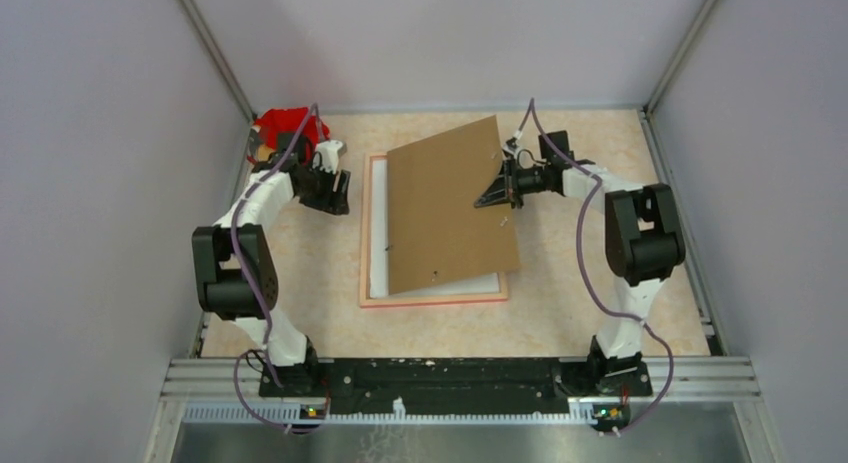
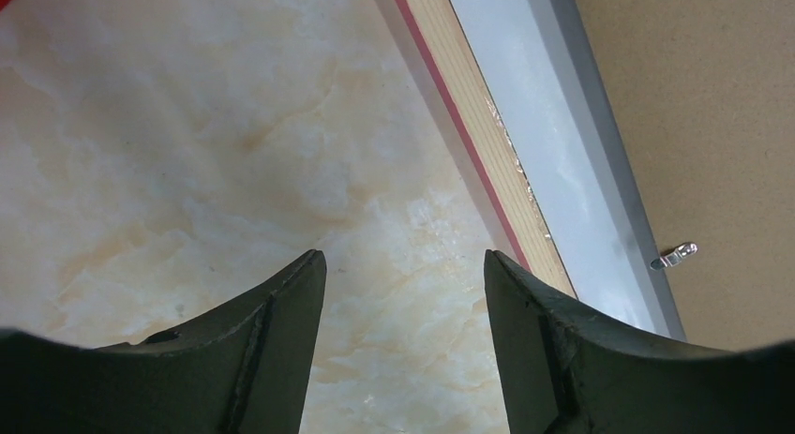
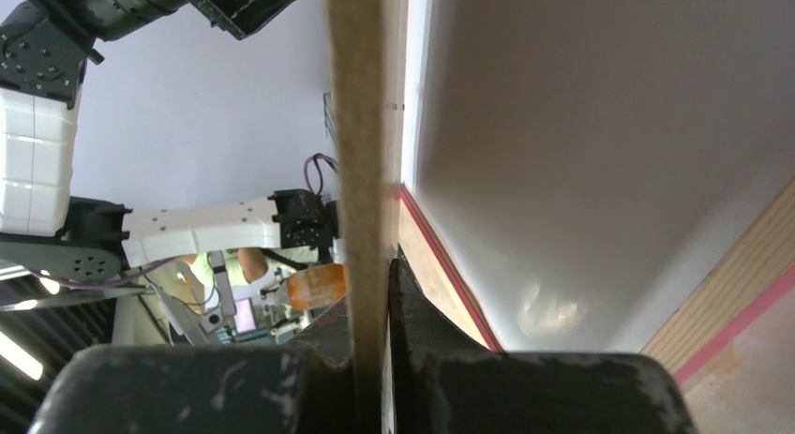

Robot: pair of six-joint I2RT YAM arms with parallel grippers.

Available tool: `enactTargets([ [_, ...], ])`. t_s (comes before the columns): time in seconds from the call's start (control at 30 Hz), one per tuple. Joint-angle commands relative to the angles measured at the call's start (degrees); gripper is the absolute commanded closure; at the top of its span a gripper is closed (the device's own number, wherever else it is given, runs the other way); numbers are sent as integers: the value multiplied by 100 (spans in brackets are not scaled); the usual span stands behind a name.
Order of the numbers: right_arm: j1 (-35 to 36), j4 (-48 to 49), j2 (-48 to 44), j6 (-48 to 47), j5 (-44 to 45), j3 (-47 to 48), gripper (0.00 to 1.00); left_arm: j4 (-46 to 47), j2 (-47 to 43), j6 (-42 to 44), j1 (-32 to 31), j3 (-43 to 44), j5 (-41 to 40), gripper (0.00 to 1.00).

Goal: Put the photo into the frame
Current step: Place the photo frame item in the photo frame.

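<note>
The pink frame [image 1: 364,233] lies face down mid-table, its pale wood back up [image 2: 487,143]. A white sheet [image 1: 378,233] lies inside it, apparently the photo's white back; the printed side is hidden. It also shows in the left wrist view [image 2: 572,153] and the right wrist view [image 3: 581,172]. My right gripper [image 1: 497,193] is shut on the right edge of the brown backing board [image 1: 450,208], which tilts over the frame with its right side raised. In the right wrist view the fingers [image 3: 370,265] pinch the board's edge [image 3: 356,125]. My left gripper [image 1: 335,188] is open and empty [image 2: 401,265] over the table, just left of the frame's left rail.
A red object [image 1: 285,123] lies at the back left corner behind the left arm. A small metal tab [image 2: 675,256] sticks out at the board's left edge. Grey walls close in the marbled table [image 1: 600,303] on three sides.
</note>
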Motion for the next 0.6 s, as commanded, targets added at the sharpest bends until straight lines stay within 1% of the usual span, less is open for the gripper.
enactTargets([
  [0.0, 211, 508, 120, 136, -393, 331, 100, 344, 179, 2, 7, -150, 231, 31],
  [0.1, 316, 748, 214, 319, -331, 285, 100, 427, 281, 123, 6, -220, 499, 34],
  [0.27, 437, 1142, 324, 585, -267, 204, 100, 506, 483, 108, -1, -241, 544, 38],
  [0.4, 457, 1446, 358, 782, -232, 127, 100, 567, 595, 207, -52, -326, 637, 40],
  [0.57, 468, 1768, 401, 975, -225, 34, 100, 541, 802, 266, -72, -341, 780, 48],
])
